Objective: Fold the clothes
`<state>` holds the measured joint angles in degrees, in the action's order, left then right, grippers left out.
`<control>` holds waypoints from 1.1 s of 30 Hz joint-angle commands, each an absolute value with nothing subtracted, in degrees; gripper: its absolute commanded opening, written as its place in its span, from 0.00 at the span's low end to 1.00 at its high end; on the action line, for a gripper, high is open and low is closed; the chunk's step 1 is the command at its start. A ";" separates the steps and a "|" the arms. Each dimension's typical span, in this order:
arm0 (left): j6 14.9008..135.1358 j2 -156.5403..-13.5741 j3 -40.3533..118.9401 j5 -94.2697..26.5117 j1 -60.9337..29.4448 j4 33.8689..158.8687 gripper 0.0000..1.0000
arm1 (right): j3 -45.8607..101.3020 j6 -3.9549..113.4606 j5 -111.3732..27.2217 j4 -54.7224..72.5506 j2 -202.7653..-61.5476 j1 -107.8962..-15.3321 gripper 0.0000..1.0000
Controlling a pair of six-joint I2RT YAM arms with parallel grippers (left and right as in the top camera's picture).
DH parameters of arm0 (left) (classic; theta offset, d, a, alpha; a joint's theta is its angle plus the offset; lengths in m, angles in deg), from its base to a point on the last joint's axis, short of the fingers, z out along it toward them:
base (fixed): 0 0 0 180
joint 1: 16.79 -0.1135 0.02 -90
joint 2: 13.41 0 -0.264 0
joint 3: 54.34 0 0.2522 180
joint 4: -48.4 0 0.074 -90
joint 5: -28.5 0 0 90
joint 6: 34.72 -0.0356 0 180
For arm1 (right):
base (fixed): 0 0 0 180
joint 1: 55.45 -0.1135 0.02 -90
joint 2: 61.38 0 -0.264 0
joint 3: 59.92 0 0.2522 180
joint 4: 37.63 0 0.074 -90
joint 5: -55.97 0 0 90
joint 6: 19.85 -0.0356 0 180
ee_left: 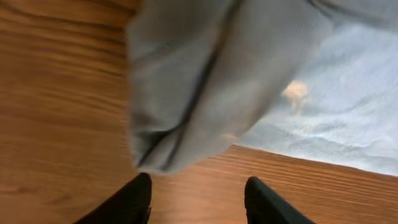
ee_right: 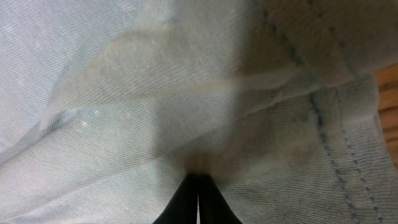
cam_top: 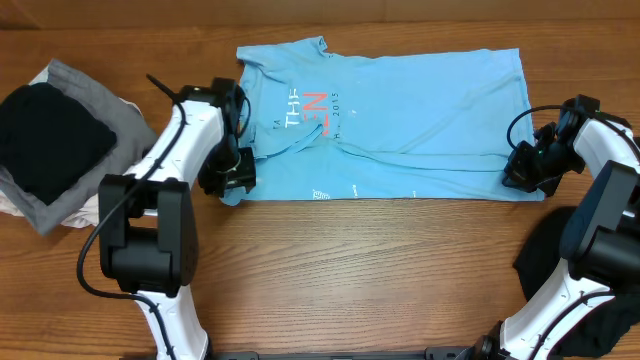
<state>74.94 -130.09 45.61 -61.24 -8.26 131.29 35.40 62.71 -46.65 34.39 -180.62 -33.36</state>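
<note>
White arms (cam_top: pixel 180 140), blk joints (cam_top: pixel 150 240); blk cables (cam_top: pixel 512 125), fingers (ee_left: pixel 134 199)

A brown wood-grain table (cam_top: pixel 360 270) fills the whole view under even light, its grain running sideways.

TABLE VIEW: On the table (cam_top: pixel 340 260) before you, the T-shirt (cam_top: pixel 420 110) lies spread crosswise along the far side, collar end to your left and hem end to your right. Your left gripper (cam_top: pixel 232 178) sits at the shirt's near left corner. From its wrist, a fold of the shirt lies just ahead of the fingers (ee_left: pixel 134 199), with bare table beneath. Your right gripper (cam_top: pixel 522 172) is at the near right corner, on the cloth. Farther left, apart from the shirt, a pile of garments (cam_top: pixel 60 150) rests one upon another. A further garment (cam_top: pixel 540 262) lies near right — partly under your right arm (cam_top: pixel 610 215).
</note>
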 commanded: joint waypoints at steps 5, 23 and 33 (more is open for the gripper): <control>73.78 -129.37 40.17 -68.39 -4.87 127.18 0.54 | 33.72 63.15 -45.50 34.48 -181.21 -33.47 0.06; 81.50 -129.37 38.75 -79.95 -4.78 122.72 0.05 | 33.72 63.15 -45.50 34.43 -181.21 -33.47 0.06; 81.50 -129.37 38.86 -91.45 -6.75 123.99 0.06 | 33.72 63.15 -45.50 34.45 -181.21 -33.47 0.06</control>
